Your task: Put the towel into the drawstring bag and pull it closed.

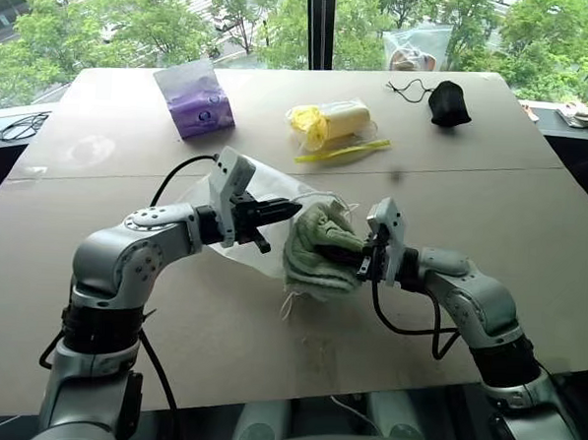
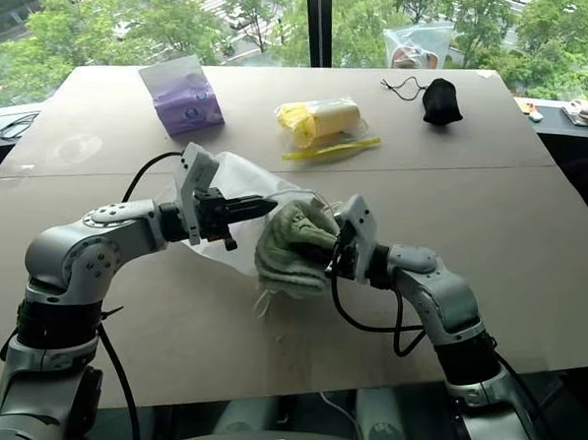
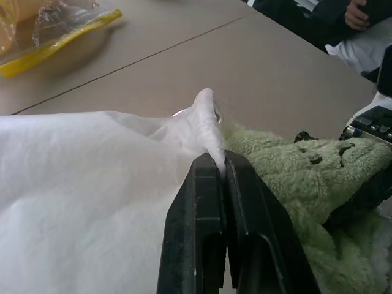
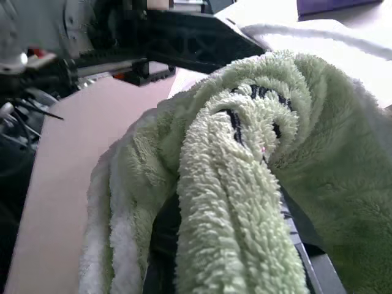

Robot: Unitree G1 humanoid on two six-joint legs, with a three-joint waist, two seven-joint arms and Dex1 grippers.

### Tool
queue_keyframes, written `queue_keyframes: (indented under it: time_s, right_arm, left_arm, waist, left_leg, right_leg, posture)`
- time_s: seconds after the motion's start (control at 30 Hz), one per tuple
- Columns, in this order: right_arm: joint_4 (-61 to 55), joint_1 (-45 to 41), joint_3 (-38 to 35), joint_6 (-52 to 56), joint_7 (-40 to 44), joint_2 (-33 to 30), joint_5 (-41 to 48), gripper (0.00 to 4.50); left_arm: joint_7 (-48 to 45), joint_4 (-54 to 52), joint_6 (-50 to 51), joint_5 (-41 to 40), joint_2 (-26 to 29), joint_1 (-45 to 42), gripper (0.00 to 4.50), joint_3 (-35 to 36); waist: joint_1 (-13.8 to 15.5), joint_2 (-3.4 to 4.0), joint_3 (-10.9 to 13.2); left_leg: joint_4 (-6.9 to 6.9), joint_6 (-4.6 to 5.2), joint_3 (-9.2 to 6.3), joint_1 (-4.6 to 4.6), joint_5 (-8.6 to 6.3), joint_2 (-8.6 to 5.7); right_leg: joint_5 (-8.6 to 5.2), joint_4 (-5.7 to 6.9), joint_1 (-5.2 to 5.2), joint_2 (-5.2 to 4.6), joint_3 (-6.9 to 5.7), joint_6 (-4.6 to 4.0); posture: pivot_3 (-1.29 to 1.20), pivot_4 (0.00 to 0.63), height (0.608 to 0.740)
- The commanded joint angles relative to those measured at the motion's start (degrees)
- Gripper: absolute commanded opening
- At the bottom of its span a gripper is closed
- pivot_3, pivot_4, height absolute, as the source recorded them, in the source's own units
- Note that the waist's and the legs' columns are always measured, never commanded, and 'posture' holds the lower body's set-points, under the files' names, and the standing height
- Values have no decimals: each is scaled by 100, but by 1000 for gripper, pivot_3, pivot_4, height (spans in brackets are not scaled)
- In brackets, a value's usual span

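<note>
Above the near middle of the tabletop (image 1: 531,213), the left claw (image 1: 292,211) is pinching the thin white bag (image 3: 73,184) by its gathered rim, while the right claw (image 1: 344,252) is gripping the fluffy green towel (image 1: 317,256) bunched just right of the mouth. The mouth likely needs holding wider before the plush, bulky cloth is pushed leftward inside.
</note>
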Motion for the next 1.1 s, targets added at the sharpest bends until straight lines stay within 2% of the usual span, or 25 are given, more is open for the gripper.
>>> queue_keyframes:
  time_s: [0.03, 0.1, 0.17, 0.27, 0.47, 0.6, 0.73, 0.83, 1.1]
  right_arm:
    - [-649, -235, -1182, 477, -321, 86, 2315, 60]
    - [-664, -257, -1333, 605, -555, 90, 2785, 60]
    - [-620, -233, -1152, 732, -666, 11, 2648, 60]
    - [-137, -216, -480, 482, -833, 25, 1532, 60]
    - [1026, -86, 592, -478, -528, 22, -297, 60]
    - [1467, -42, 1122, -938, -438, -222, -1321, 60]
    - [1713, -79, 1240, -1293, -660, -345, -2063, 60]
    - [1754, -175, 1170, -1368, -782, -302, -2285, 58]
    - [1742, -930, 1110, -1151, -1461, 261, -2760, 58]
  left_arm:
    - [-1, -173, -47, -58, 71, 53, 0, 125]
    - [-19, -184, -51, -73, 98, 87, 0, 127]
    - [-22, -196, -54, -79, 102, 97, 0, 115]
    - [-12, -235, -43, -149, 42, 62, 0, 116]
    - [21, -314, -21, -258, 13, 41, 0, 116]
    - [44, -375, 8, -292, 39, 70, 0, 155]
    - [55, -428, 19, -278, 65, 120, 0, 178]
    - [1, -495, -21, -211, 134, 164, 0, 96]
    - [-228, -814, -142, -85, 319, 385, 0, -322]
  waist:
    - [6, 0, 0]
    - [6, 0, 0]
    - [4, 1, 0]
    - [-33, 2, 1]
    - [-31, 6, 3]
    - [-25, 6, 3]
    - [-16, 5, 2]
    - [-17, 5, 2]
    - [-24, 4, 2]
  left_leg:
    - [0, 0, 0, 0, 0, 0]
    - [0, 0, 2, 0, 0, -1]
    - [0, 1, 3, 1, -1, -1]
    - [-8, 1, 5, 5, -1, 0]
    - [-12, 1, 11, 2, -1, 0]
    - [-5, 1, 15, -43, 0, -5]
    - [1, 0, 9, -58, 0, -4]
    - [1, 0, 8, -54, 0, -4]
    - [6, -1, 6, -52, 0, -4]
  right_leg:
    - [0, 0, 0, -1, 0, 0]
    - [0, -2, 1, -3, 1, 1]
    - [-2, -4, 1, -3, 0, -2]
    - [-13, -3, 0, 2, 1, -18]
    - [-7, -4, -5, 4, 5, -9]
    - [0, -1, -48, 0, 10, 2]
    - [13, 0, -61, -1, 7, -17]
    - [2, 0, -58, 0, 5, 0]
    - [2, 6, -57, 0, 5, 0]
  posture:
    - [0, 150, 740]
    - [0, 150, 740]
    - [0, 150, 740]
    - [0, 150, 740]
    - [0, 150, 740]
    - [0, 150, 740]
    - [0, 150, 740]
    - [0, 150, 740]
    - [0, 150, 740]
